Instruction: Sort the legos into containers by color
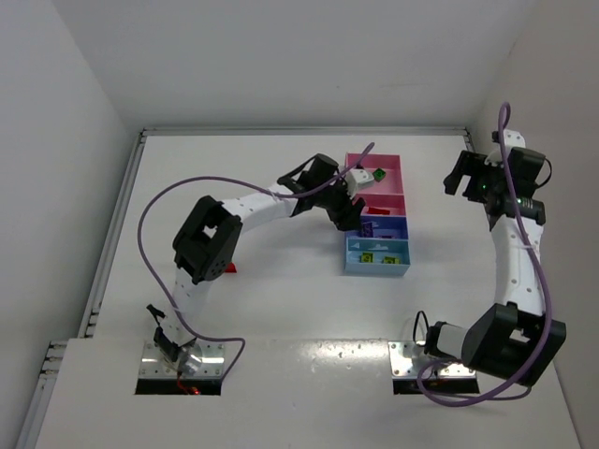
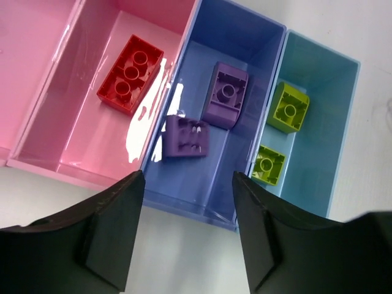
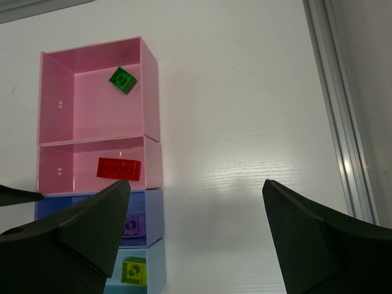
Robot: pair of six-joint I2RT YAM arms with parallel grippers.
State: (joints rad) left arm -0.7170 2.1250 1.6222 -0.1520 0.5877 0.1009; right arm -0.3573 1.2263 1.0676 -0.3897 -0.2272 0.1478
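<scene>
top external: the tray (image 1: pixel 377 272) lies on the table (image 1: pixel 281 299), right of centre and nearer the far edge. its large pink compartment (image 1: pixel 398 168) is toward the far edge, and its light blue compartment (image 2: pixel 331 122) is toward the near edge.

the left gripper (image 1: pixel 354 213) hangs over the tray's left rim. the left wrist view shows it released, with the jaws parted and nothing between them, above the dark blue compartment (image 2: pixel 208 177). that compartment holds a purple brick (image 2: pixel 225 94) and a second purple brick (image 2: pixel 185 137) (the latter tilted, close to the wall shared with pink).

a red brick (image 2: pixel 130 74) lies in the smaller pink compartment (image 2: pixel 86 122). two yellow-green bricks (image 2: pixel 289 107) lie in the light blue compartment. a green brick (image 3: pixel 122 79) sits in the large pink compartment.

the right gripper (image 1: pixel 460 175) stands near the table's right edge, toward the far right corner and well apart from the tray. its jaws are spread wide and it is grasping nothing.

a loose red brick (image 1: pixel 229 269) lies on the table left of centre, beside the left arm.
</scene>
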